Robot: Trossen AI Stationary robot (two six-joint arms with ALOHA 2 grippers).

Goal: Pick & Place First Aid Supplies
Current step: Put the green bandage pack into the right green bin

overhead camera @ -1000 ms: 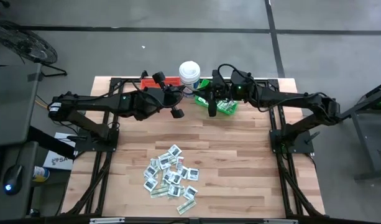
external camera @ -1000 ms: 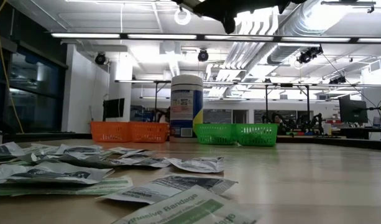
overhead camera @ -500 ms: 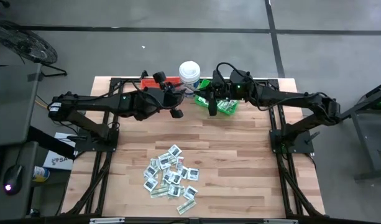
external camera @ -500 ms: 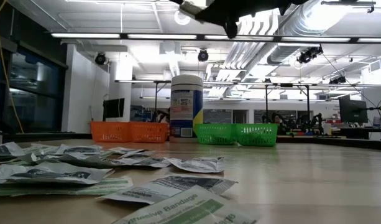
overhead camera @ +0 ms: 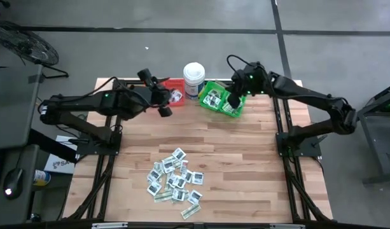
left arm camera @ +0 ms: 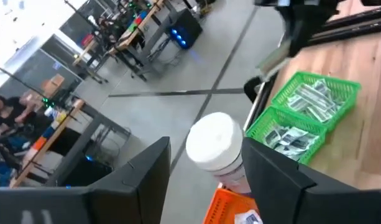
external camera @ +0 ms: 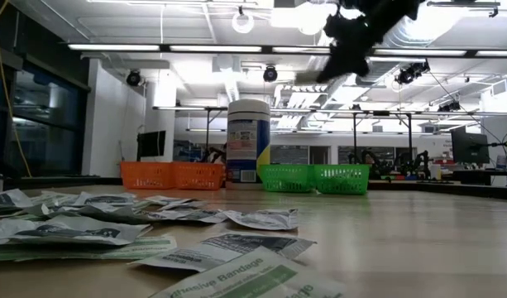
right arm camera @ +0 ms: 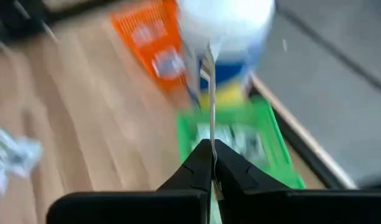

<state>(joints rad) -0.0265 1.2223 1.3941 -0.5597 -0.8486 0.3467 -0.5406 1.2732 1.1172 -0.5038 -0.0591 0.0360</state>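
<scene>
2 arms | left gripper [overhead camera: 161,102] jaws released | right gripper [right arm camera: 212,155] jaws grasping edge-on packet [right arm camera: 211,93], print unreadable

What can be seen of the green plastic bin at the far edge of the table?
The green plastic bin is a mesh-walled basket with two compartments, both holding flat white packets. It stands on the wooden table near the far edge, beside the tall white round tub. The right gripper hangs above it, shut on a thin packet.

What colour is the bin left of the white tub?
Orange-red bin, seen best in the low view, beside the tub.
</scene>
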